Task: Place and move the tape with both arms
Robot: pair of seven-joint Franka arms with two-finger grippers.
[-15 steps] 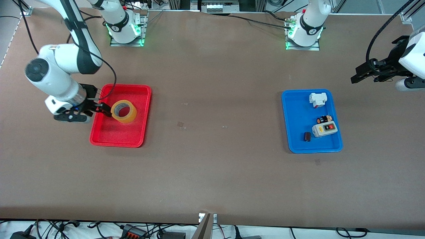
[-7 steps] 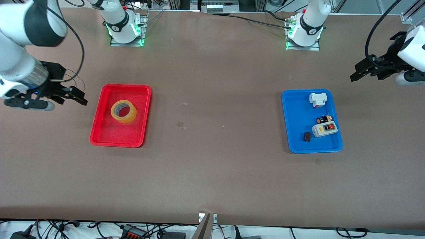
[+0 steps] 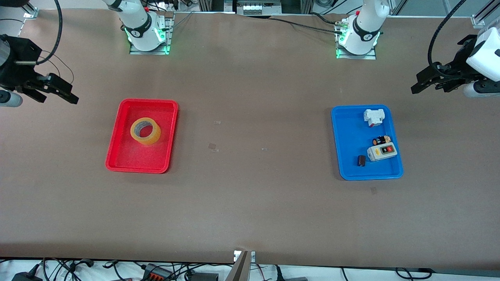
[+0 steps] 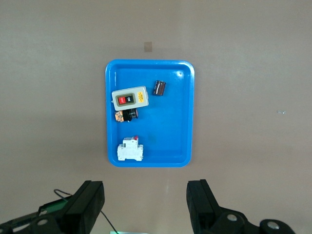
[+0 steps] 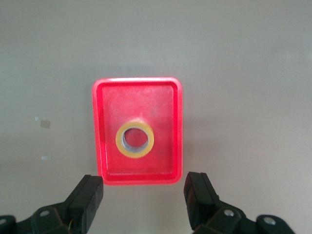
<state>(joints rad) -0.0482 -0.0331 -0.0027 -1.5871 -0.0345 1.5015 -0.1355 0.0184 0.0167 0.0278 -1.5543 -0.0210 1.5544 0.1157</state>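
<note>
The yellowish tape roll (image 3: 145, 131) lies flat in the red tray (image 3: 129, 162) toward the right arm's end of the table; it also shows in the right wrist view (image 5: 135, 140) inside the tray (image 5: 105, 170). My right gripper (image 3: 64, 93) is open and empty, raised above the bare table beside the red tray, apart from the tape. My left gripper (image 3: 420, 82) is open and empty, raised beside the blue tray (image 3: 347, 132) at the left arm's end. In the wrist views the left gripper (image 4: 146, 204) and the right gripper (image 5: 144, 200) stand wide open.
The blue tray (image 4: 170, 122) holds a grey box with red and black buttons (image 3: 382, 152), a white breaker (image 3: 374, 117), a small dark part (image 3: 361, 160) and a small black and orange piece (image 3: 381, 139). The arm bases stand along the table's top edge.
My right gripper let go of the tape in the red tray, lifted and drew back away from the tray. The tape stays put. The left gripper stayed at about the same height.
</note>
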